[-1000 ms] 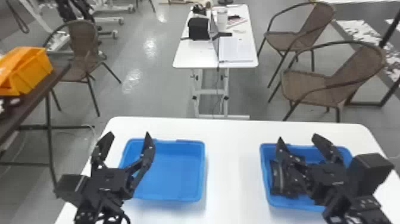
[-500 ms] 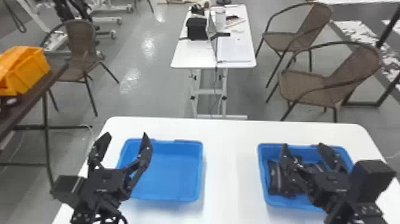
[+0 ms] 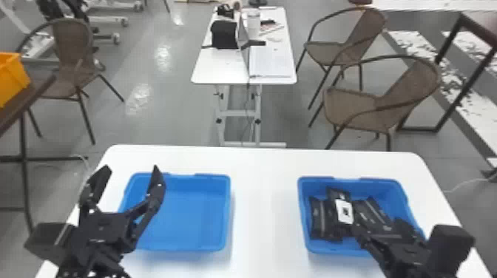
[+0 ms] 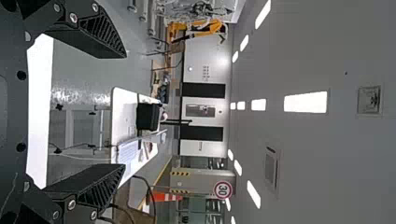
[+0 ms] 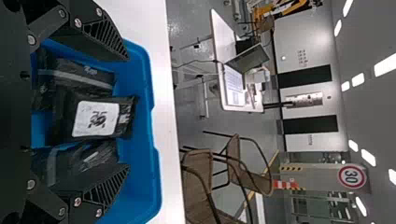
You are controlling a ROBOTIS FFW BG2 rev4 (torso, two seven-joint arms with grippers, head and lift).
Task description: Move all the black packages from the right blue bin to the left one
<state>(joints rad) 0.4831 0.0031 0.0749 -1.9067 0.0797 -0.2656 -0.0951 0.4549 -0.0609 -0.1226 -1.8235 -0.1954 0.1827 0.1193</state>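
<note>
In the head view the left blue bin [image 3: 210,246] holds nothing that I can see. My left gripper [image 3: 130,169] is parked open over its left side; it also appears open in the left wrist view [image 4: 124,111]. Several black packages lie in the right blue bin [image 3: 304,212], among them a left one [image 3: 318,218] and one with a white label [image 3: 344,211]. My right gripper [image 3: 377,224] is over that bin's near right part. In the right wrist view its gripper [image 5: 128,112] is open, with the labelled package [image 5: 64,116] showing between the spread fingers, none gripped.
Both bins stand on a white table [image 3: 264,207], with bare tabletop between them. Beyond it are a smaller white table [image 3: 218,68] with a laptop and papers, and brown chairs [image 3: 355,107]. An orange crate [image 3: 13,77] is at the far left.
My right gripper has drawn back toward the near side of the right bin, uncovering more packages. The head view has turned slightly to the right. My left gripper has kept its place over the left bin.
</note>
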